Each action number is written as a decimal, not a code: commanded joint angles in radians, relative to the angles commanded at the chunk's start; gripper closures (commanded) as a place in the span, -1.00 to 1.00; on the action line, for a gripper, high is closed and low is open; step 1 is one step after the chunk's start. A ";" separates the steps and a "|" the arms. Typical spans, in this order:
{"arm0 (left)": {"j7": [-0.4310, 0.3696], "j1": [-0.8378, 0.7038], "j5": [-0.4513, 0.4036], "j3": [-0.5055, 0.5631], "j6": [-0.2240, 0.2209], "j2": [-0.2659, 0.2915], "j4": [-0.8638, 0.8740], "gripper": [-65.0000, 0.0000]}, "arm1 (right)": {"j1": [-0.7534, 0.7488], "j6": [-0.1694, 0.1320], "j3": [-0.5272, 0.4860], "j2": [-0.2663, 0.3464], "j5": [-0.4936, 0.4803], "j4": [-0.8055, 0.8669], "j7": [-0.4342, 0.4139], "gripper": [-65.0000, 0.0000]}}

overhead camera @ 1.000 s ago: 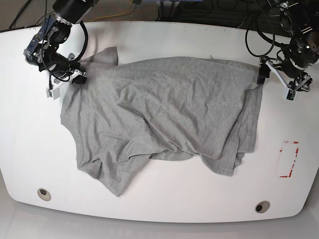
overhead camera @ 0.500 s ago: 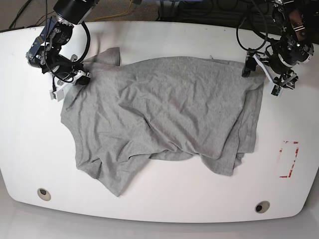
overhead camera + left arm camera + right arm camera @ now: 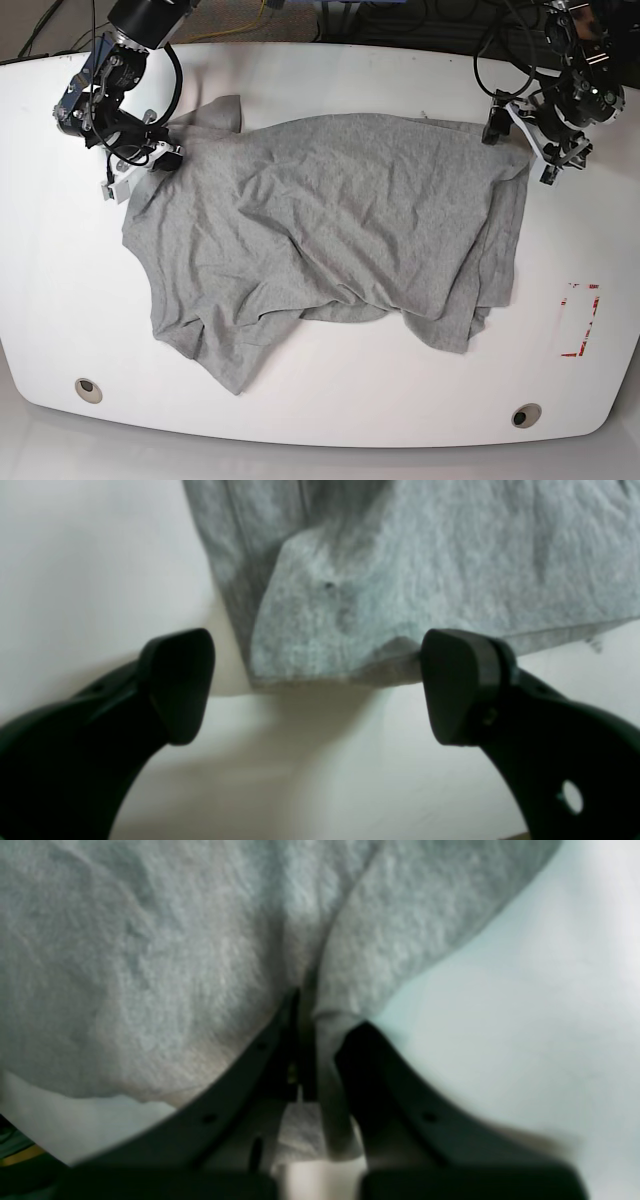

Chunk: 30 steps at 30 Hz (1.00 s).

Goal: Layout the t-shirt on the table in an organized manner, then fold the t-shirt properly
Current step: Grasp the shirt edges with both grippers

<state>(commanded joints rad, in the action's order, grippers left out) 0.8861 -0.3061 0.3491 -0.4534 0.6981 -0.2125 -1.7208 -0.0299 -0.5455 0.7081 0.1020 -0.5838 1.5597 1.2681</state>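
The t-shirt lies spread but rumpled across the middle of the tabletop, w/ a folded-over flap along its near edge and a doubled layer on the side toward the red dashed mark. My right pincer is at the shirt's far corner opposite that mark, jaws pressed together on a ridge of grey fabric; cloth bunches up between them in the wrist view. My left pincer sits at the shirt's other far corner, jaws spread wide, hem edge lying between them; one tip touches or nearly touches the fabric, can't tell which. Two grey grommets sit near the tabletop's front edge, well apart from the shirt.
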 joint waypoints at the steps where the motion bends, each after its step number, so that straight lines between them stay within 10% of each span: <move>1: 0.000 -0.002 0.000 0.000 0.000 0.000 0.000 -0.88 | 0.002 0.000 0.000 0.000 0.000 0.000 0.000 1.00; 9: 0.000 0.000 0.000 -0.003 0.000 0.000 0.000 0.11 | 0.002 0.000 0.000 0.000 0.000 0.000 0.000 1.00; 19: -0.003 0.002 0.000 -0.006 0.000 -0.002 0.000 0.89 | 0.002 0.000 0.000 0.000 0.000 0.000 0.000 1.00; 30: -0.005 0.003 0.002 -0.006 0.000 -0.005 -0.066 0.88 | 0.000 0.000 0.000 0.025 -0.009 0.005 0.003 1.00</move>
<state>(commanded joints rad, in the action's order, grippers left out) 0.8815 -0.3030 0.3506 -0.4595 0.6981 -0.2171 -1.7868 -0.0299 -0.5455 0.7081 0.1266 -0.5930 1.5643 1.2712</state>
